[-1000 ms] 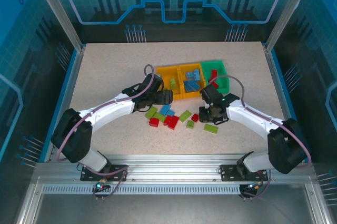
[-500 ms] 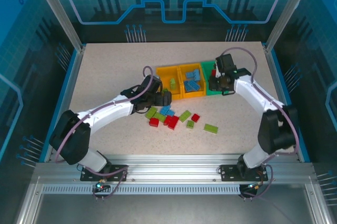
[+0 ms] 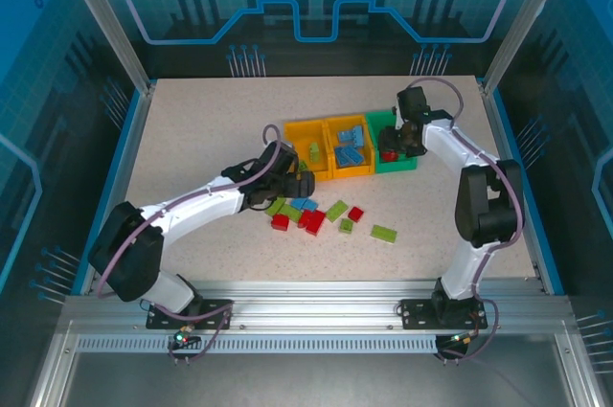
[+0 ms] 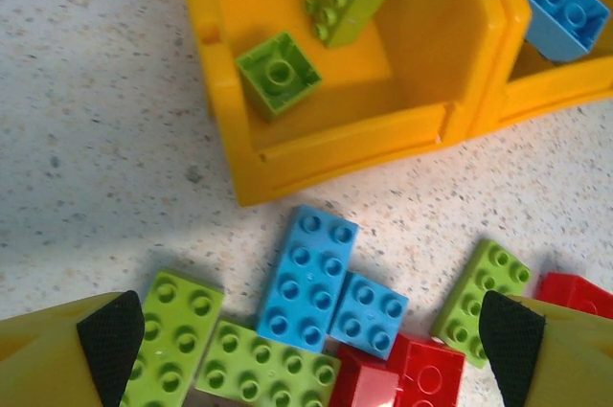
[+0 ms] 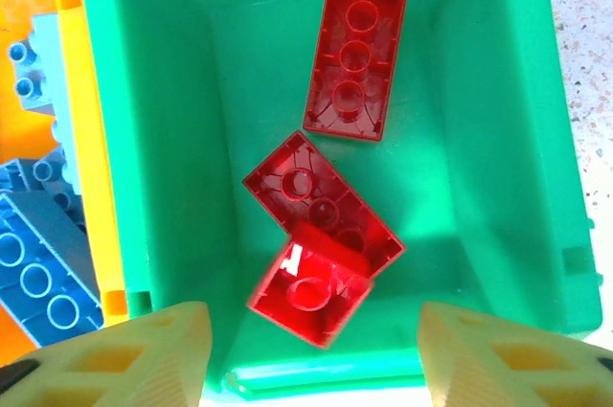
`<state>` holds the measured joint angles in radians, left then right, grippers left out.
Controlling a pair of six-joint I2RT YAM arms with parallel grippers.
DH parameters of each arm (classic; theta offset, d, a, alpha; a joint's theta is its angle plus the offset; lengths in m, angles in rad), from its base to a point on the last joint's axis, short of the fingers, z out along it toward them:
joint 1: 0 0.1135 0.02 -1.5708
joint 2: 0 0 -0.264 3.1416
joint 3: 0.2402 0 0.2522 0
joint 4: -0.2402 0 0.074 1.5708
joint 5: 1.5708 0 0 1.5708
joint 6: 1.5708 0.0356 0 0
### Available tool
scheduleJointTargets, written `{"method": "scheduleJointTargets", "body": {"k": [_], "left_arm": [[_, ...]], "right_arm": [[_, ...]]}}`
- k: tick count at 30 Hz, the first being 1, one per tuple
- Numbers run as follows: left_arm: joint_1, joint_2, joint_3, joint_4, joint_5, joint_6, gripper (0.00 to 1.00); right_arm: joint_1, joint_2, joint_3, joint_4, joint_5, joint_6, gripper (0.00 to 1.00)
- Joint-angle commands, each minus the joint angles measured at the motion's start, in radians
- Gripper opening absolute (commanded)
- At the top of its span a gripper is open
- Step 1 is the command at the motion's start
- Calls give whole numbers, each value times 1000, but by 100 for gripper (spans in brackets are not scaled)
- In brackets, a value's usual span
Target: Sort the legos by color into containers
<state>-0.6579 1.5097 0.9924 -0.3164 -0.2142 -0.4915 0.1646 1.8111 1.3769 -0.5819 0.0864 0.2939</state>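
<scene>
The right gripper (image 5: 311, 354) is placed over the green bin (image 5: 498, 139), at the upper right of the top view. Its jaws are parted partway and nothing is held between them. Three red bricks (image 5: 354, 55) are seen on the bin floor, and the smallest (image 5: 308, 292) is tilted on a longer one at the lower centre of the wrist frame. The drop is judged done; the gripper is best lifted straight up before it is swung back, so that the bin wall is not caught.

The left gripper (image 4: 311, 340) is spread wide and empty, held above the pile (image 3: 311, 214) at the centre of the top view. In its wrist frame a blue brick (image 4: 308, 278) lies midway between the pads, touching a smaller blue one; lime bricks (image 4: 172, 335) lie at the lower left. As these bricks touch, one alone should be singled out, the jaws centred across its short sides, and the neighbours left undisturbed. Lime is already kept in the orange bin (image 4: 230, 139) at the top of that frame; blue is kept in the bin to its right.

A second ago the right gripper was low at the pile, right of centre, and closed; since then it has been carried up to the green bin and opened. The left gripper has been shifted slightly lower in the top view, toward the pile; the loose bricks appear unmoved.
</scene>
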Motion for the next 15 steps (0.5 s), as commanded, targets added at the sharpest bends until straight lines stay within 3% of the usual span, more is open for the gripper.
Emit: {"method": "scheduleJointTargets", "body": {"k": [1,7,15], "left_arm": [[-39,39,43,-35,-3,25,95],[-49,81,62,-59,-9,52,94],[-46,186,113,-108,-42,43,86]], "right_arm": [[8,-101,-43,4,-25,5,66],[29,-226,-170,-1,-35,-2,73],[29,-330,-293,2,-9,8,75]]}}
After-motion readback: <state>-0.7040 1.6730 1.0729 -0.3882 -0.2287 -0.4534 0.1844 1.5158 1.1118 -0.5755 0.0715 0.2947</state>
